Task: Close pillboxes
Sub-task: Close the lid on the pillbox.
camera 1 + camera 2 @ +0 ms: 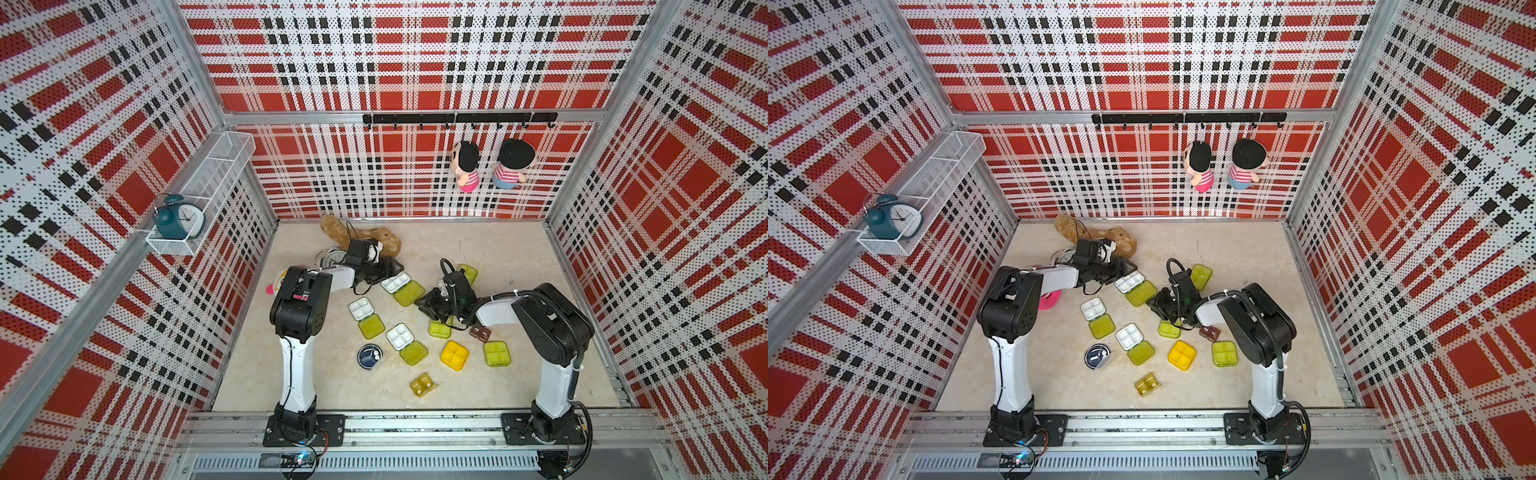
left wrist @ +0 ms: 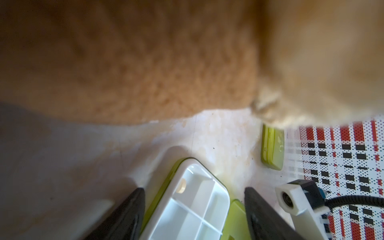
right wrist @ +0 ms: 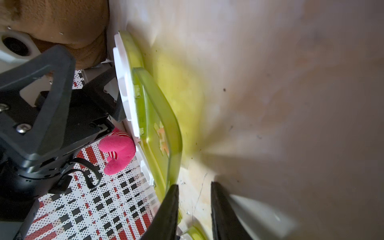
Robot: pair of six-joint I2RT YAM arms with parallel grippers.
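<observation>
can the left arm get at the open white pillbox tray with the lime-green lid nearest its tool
Probably yes: the left tool is open, and the white four-cell plastic tray with its translucent lime-green lid shows right between its jaws, nothing blocking.

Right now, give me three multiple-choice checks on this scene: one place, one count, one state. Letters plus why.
1. Where is the teal alarm clock?
A. on the table
B. in the white wire shelf on the wall
C. hanging from the hook rail

2. How many pillboxes lie open with white cells showing?
A. one
B. six
C. three

3. The left gripper is:
A. open, fingers either side of an open white tray
B. shut on a plush toy
C. out of every view

Answers:
1 B: the clock sits at the shelf's near end in both top views.
2 C: three white trays each lie beside a flipped-back lime lid.
3 A: the left wrist view shows a gap on both sides of the tray.
</observation>
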